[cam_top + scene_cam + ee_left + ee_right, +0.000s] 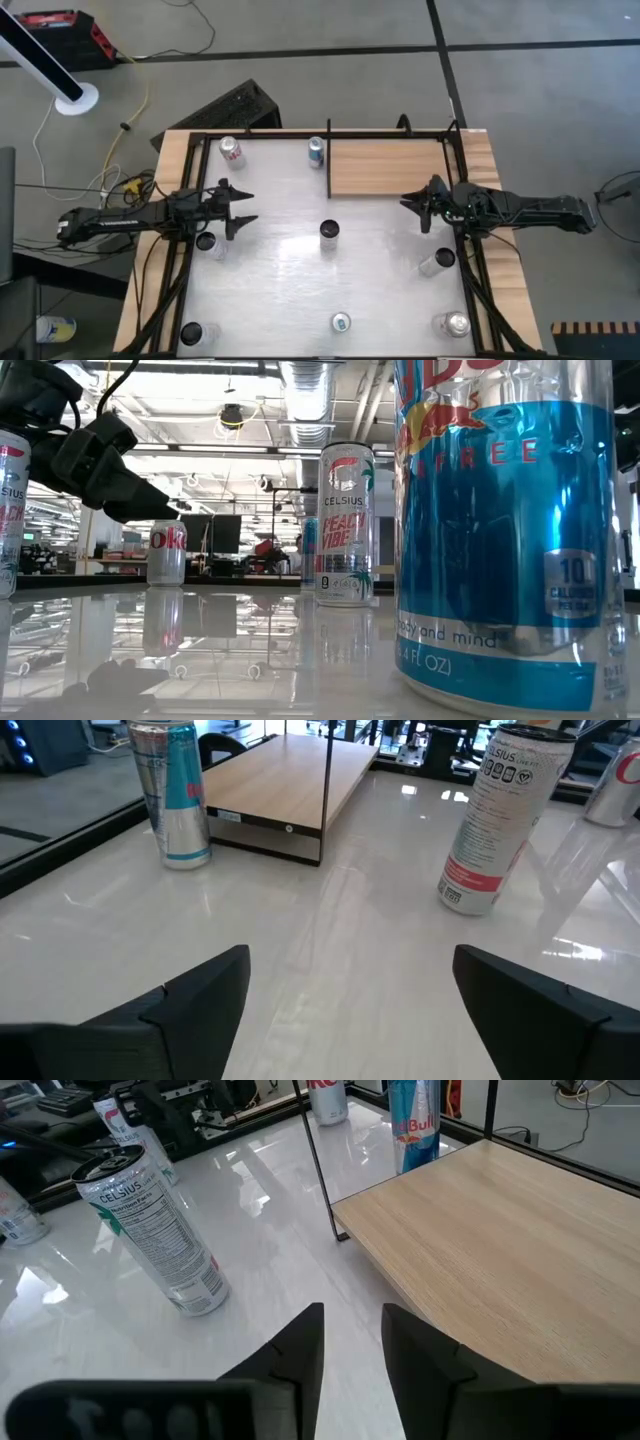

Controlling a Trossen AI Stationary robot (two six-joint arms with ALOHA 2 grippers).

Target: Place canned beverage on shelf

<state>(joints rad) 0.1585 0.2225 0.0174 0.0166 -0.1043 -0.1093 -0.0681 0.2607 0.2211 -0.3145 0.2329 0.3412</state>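
Two arms reach in over the white table (pixel 280 250), neither holding anything. The shelf (pixel 390 167) is the biggest thing on it, a tan panel with black rails lying just ahead of the right gripper (pixel 414 205) and bare of cans. The left gripper (pixel 243 208) hovers across the table from it, fingers spread wide and released; the right gripper's fingers stand close together with a narrow gap and nothing between them.

The Celsius can (pixel 329 232) stands upright between the two grippers, roughly midway, and looks like the likeliest pick. A blue Red Bull can (pixel 317 151) stands beside the shelf's left rail, and a red-and-white can (pixel 231 152) sits beyond the left gripper at the far corner. A small can (pixel 206 243) stands just beside the left gripper, and a can (pixel 437 262) stands upright near the right one.

Risks, as I judge them: the tall, slim Celsius can would topple if a finger clips its side, and the shelf's thin upright rail (pixel 318 1160) could catch a can carried in low.

The high view alone gives the full layout. The right wrist view shows the Celsius can (pixel 152 1232) leaning in frame and the shelf's wood grain (pixel 500 1240); the left wrist view shows the spread fingers (pixel 200 995). The low view is largely blocked by a near can (pixel 505 520).
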